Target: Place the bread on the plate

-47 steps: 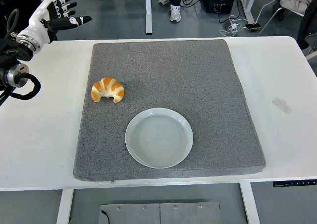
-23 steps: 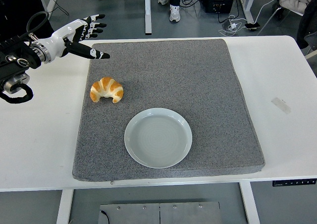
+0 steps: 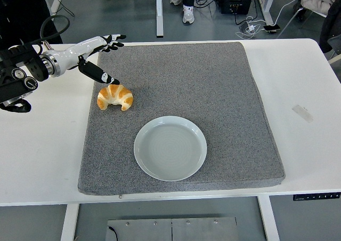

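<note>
The plate (image 3: 170, 148) sits on the near middle of the grey mat (image 3: 213, 91) and holds nothing; its pale surface shows only faint rings. The bread (image 3: 115, 97), a golden croissant with its two tips pointing toward the near edge, lies on the mat near its left side, up and to the left of the plate and clear of its rim. The left hand (image 3: 91, 53) reaches in from the left over the mat's far left corner, fingers spread and loose, gripping nothing; the thumb (image 3: 101, 74) slants down so its dark tip is right at the croissant's top edge, though contact cannot be judged, while the other fingers (image 3: 114, 40) point away over the mat's far edge. The mat lies on the table (image 3: 298, 75), where a small strip of clear tape (image 3: 303, 113) is stuck well to the right. No writing or labels can be read anywhere.
</note>
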